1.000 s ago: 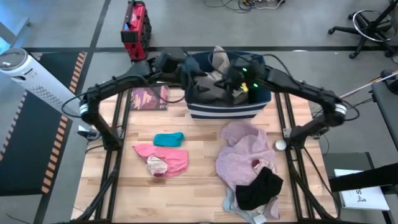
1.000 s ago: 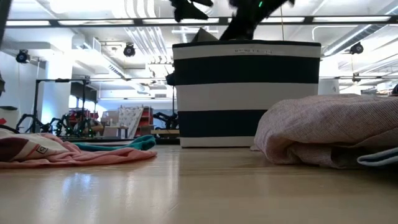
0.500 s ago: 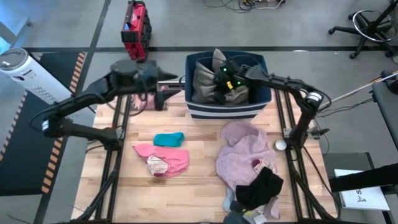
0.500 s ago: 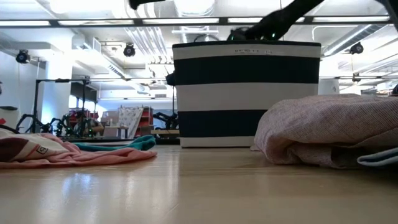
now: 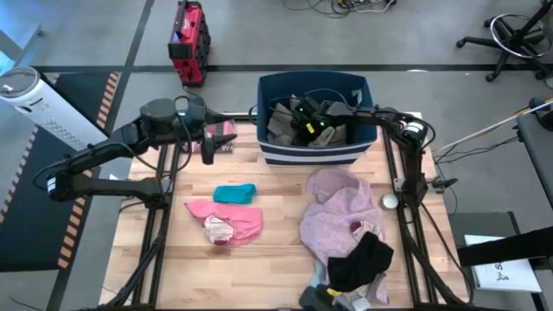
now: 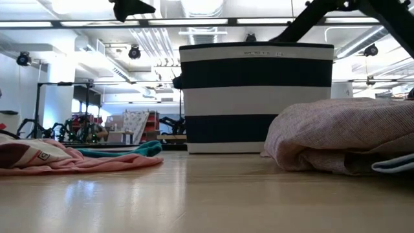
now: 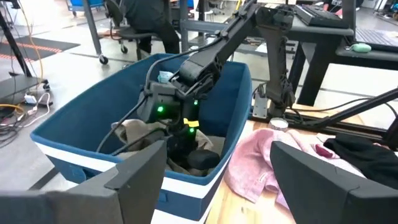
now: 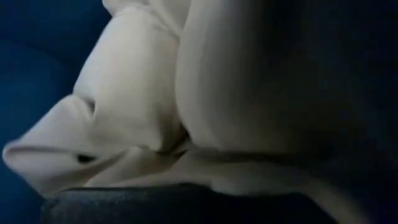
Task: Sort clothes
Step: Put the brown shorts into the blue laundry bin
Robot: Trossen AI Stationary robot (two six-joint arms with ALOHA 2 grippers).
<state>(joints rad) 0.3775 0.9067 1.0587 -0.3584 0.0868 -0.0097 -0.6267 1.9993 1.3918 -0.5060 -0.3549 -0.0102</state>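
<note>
A navy-and-white striped basket with a blue inside stands at the table's far middle. Inside it lies a beige garment. My right gripper reaches down into the basket, shut on that garment. My left gripper hangs open in the air to the left of the basket, with nothing between its fingers. Flat on the table lie a teal piece, a pink piece, a large mauve-pink garment, a black piece on top of it, and a grey piece. My right gripper comes slanting down from the table's right into the basket and is shut on the beige garment. The cloth bunches in folds close before the fingers. The garment rests inside the basket. The cloth and the gripper hide which part is pinched.
A folded pink-and-grey patterned cloth lies on the table at the far left, below my left gripper. A small white round object sits at the right edge of the table. Bare wood lies at the near left. Chairs and a person stand beyond the table.
My left gripper has drawn back from over the basket toward the table's left edge, staying open. My right gripper has gone down into the basket. The beige garment, which stood up above the rim, has sunk inside with it.
</note>
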